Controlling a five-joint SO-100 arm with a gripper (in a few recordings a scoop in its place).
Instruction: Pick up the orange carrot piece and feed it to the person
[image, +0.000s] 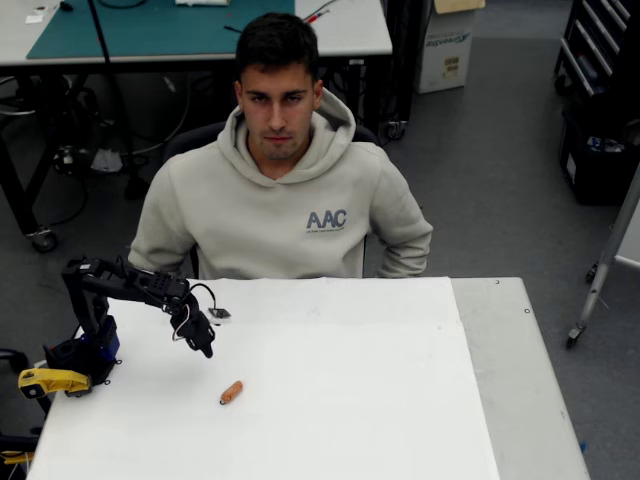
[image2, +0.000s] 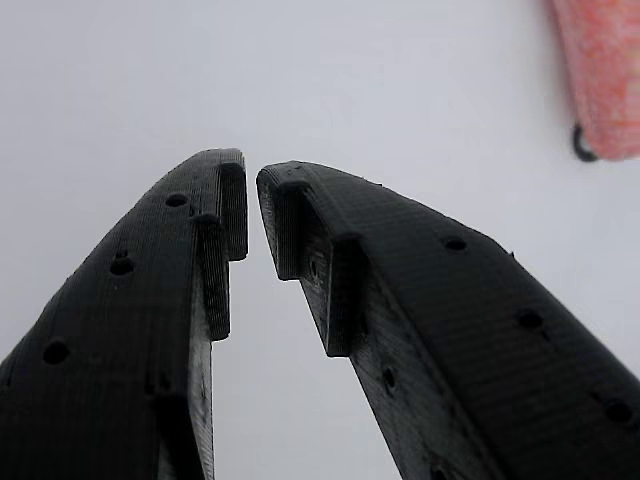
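the orange carrot piece (image: 231, 392) is seen lying on the white table (image: 380, 400), left of centre in the overhead view, well away from the front edge. the gripper (image: 205, 346) is held above the table, up and to the left of the carrot, apart from it. in the wrist view the fingers (image2: 150, 330) are brought nearly together at their tips, nothing pinched between them. the person (image: 280, 200) is seated behind the table.
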